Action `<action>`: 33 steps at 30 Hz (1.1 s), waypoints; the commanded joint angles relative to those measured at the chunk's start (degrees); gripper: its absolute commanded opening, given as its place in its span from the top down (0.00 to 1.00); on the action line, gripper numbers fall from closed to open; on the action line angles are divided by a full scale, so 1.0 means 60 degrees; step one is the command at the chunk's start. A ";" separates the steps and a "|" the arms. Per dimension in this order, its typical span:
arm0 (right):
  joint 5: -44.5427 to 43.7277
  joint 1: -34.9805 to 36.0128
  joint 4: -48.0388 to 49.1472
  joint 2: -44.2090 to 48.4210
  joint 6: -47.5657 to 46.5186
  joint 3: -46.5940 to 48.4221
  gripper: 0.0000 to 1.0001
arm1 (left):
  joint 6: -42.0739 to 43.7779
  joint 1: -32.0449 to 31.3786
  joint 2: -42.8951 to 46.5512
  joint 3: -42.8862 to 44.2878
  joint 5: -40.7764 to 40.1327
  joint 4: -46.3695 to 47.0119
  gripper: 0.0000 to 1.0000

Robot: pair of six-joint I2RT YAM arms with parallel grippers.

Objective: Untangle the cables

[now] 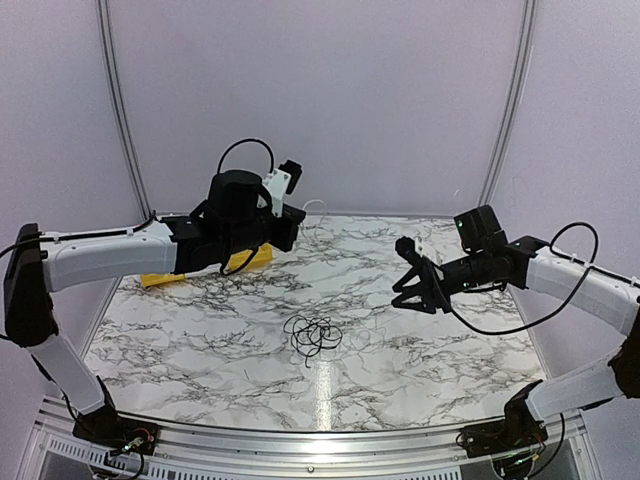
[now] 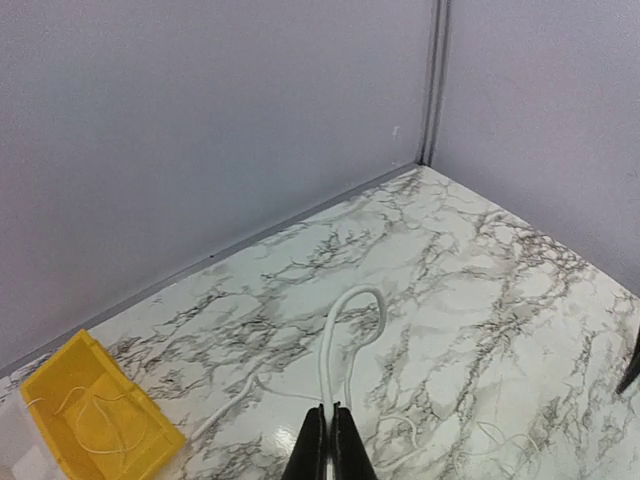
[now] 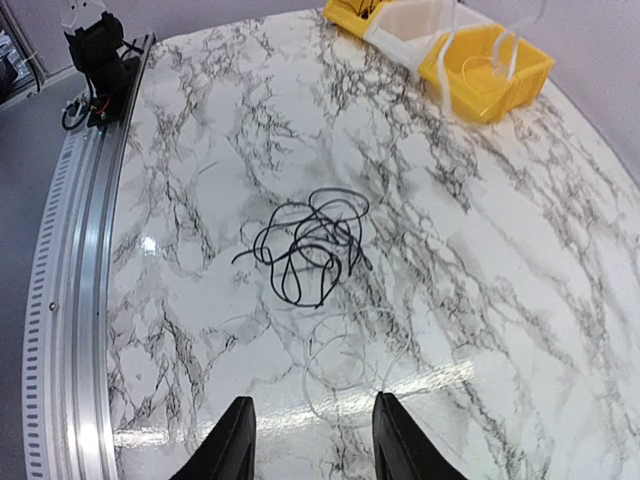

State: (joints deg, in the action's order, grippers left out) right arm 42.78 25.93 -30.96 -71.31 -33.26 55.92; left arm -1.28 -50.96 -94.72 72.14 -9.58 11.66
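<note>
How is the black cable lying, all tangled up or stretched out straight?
Tangled up. The black cable lies on the marble table in a small heap of loops crossing over each other.

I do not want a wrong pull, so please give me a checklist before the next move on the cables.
1. Left gripper shut on white cable: ok.
2. Right gripper open and empty: ok.
3. Black cables untangled: not ok, one heap.
4. White cable free of the heap: cannot tell.
5. Arms well apart: ok.
</note>
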 commanded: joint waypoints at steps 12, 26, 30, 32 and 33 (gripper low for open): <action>-0.1818 -0.0133 0.1250 -0.1275 -0.0674 -0.0958 0.59 | 0.0004 0.2817 -0.1149 0.3282 -0.1139 -0.3464 1.00; -0.2542 -0.0133 0.1337 -0.1196 -0.0710 -0.0996 0.58 | -0.1233 0.3901 -0.2969 0.4106 -0.1676 -0.3684 1.00; -0.2534 -0.0133 0.1351 -0.1221 -0.0718 -0.0998 0.57 | -0.1456 0.4055 -0.3299 0.4133 -0.1820 -0.3686 1.00; -0.2520 -0.0140 0.1331 -0.1274 -0.0735 -0.0984 0.57 | -0.1539 0.4128 -0.3461 0.4161 -0.1952 -0.3694 1.00; -0.2528 -0.0134 0.1312 -0.1294 -0.0730 -0.0978 0.57 | -0.1564 0.4161 -0.3522 0.4163 -0.1988 -0.3688 1.00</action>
State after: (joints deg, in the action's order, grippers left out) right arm 28.05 25.69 -23.99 -79.48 -36.97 48.49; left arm -8.62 -26.85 -114.15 95.11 -19.35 -9.34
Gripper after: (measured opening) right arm 0.428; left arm 0.026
